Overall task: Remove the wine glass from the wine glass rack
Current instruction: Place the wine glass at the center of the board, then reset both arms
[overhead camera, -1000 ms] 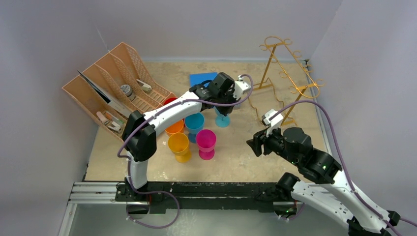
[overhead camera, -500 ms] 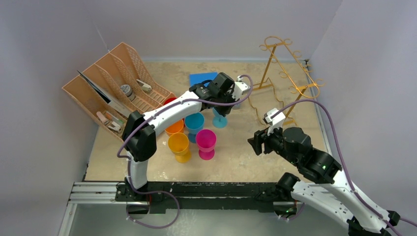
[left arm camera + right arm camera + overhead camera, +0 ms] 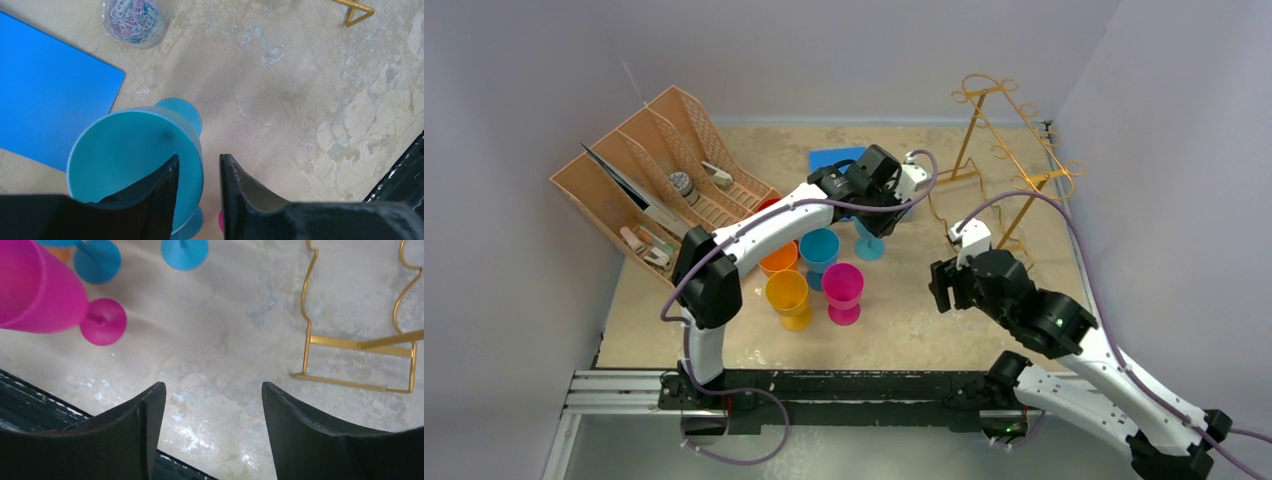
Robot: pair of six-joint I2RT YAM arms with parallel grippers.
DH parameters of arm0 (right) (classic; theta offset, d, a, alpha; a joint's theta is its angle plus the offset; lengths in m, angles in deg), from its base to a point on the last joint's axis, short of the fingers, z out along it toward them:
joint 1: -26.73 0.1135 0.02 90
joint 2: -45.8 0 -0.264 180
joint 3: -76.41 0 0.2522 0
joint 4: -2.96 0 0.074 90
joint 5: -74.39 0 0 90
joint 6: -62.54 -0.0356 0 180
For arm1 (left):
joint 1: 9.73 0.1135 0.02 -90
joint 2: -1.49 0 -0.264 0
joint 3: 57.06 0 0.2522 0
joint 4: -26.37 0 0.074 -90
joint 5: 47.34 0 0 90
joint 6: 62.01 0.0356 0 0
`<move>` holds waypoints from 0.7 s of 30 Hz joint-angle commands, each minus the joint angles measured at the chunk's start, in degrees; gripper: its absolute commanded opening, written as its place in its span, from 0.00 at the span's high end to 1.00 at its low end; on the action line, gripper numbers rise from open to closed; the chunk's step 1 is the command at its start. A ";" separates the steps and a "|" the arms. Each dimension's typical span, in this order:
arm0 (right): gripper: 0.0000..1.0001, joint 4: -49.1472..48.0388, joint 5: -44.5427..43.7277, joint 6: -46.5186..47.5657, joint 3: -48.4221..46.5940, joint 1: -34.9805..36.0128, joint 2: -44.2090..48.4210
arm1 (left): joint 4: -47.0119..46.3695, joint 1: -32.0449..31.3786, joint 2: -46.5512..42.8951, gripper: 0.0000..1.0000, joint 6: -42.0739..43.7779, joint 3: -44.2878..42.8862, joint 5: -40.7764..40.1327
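The gold wire wine glass rack stands at the far right of the table, and I see nothing hanging on its rails. A teal wine glass stands upright on the table just left of the rack. My left gripper hangs over it, open a little. In the left wrist view one finger sits inside the bowl and the other is outside, with a gap to the rim. My right gripper is open over bare table with nothing between its fingers.
Several coloured wine glasses, among them magenta and yellow, stand in a cluster left of centre. A brown slotted organizer fills the far left. A blue pad and a jar of paper clips lie behind the left gripper. The rack's base is near the right gripper.
My left gripper's jaws, shut on the teal glass's rim before, have parted. The right arm has shifted slightly left and forward, its jaws a little wider.
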 commanded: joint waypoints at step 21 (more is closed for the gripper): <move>0.26 8.61 -0.59 -6.49 -8.19 -0.08 -13.71 | -5.32 -0.07 -27.88 0.20 -4.99 7.48 -5.68</move>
